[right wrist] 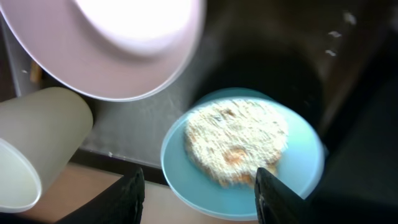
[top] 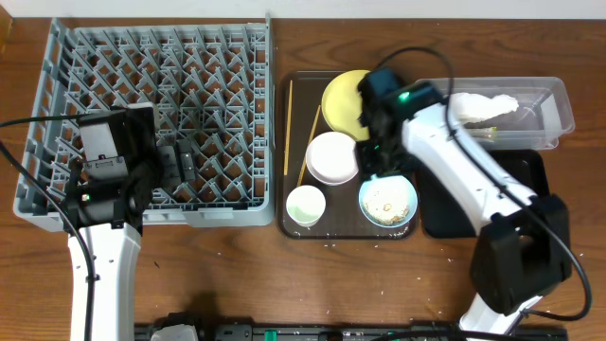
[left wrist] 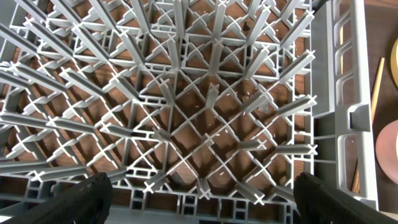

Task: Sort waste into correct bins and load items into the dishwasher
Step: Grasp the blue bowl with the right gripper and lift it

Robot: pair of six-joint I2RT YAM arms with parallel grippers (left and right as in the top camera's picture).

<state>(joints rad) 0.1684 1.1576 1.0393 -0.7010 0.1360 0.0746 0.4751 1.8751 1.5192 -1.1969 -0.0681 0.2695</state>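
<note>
Hovering half open, the right end effector point(right wrist: 199, 182) overhangs a round, rice-caked blue bowl point(right wrist: 305, 157).

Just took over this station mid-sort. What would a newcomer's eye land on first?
The large square grey plastic dish rack fills the left of the overhead view with no dishes showing in it, the left arm poised over its middle, jaws open. Next, the light blue bowl holding white rice on the dark brown tray, the right arm directly above it, jaws half open.
</note>
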